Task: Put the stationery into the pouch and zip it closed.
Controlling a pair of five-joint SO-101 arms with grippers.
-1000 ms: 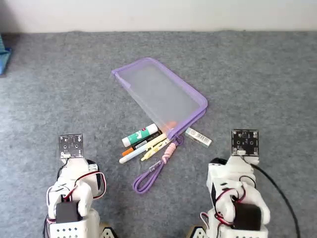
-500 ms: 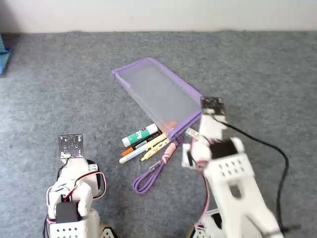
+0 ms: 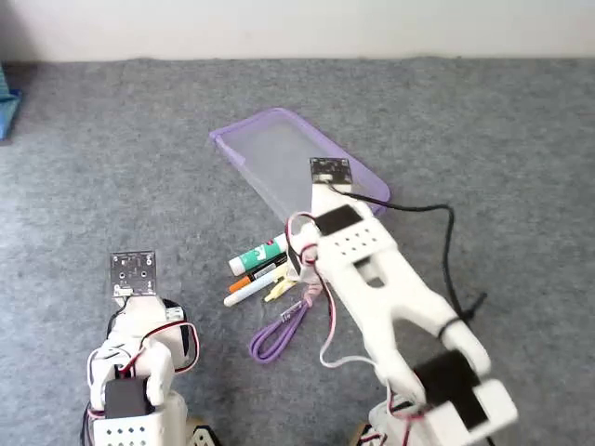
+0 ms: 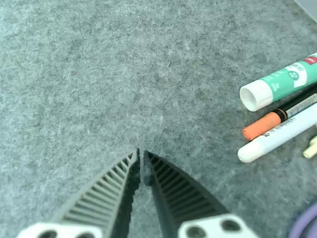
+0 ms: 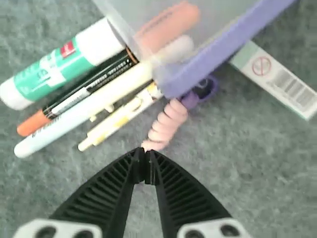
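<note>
Grey carpet (image 3: 93, 167) all round. Left gripper (image 4: 141, 166) is pinched empty over bare carpet, well apart from the glue stick (image 4: 277, 84) and pens (image 3: 253, 276) fanned at the pouch (image 3: 270, 153) mouth. Right gripper (image 5: 145, 161) is clenched empty, tip just short of the pink coil (image 5: 166, 126). You'd do best to spread its fingers before descending, then take one pen mid-barrel.

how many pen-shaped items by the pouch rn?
4, side by side at the pouch's corner: green glue stick, orange-capped black pen, white marker, yellow pen. The pouch covers some ends; more may be hidden.
</note>
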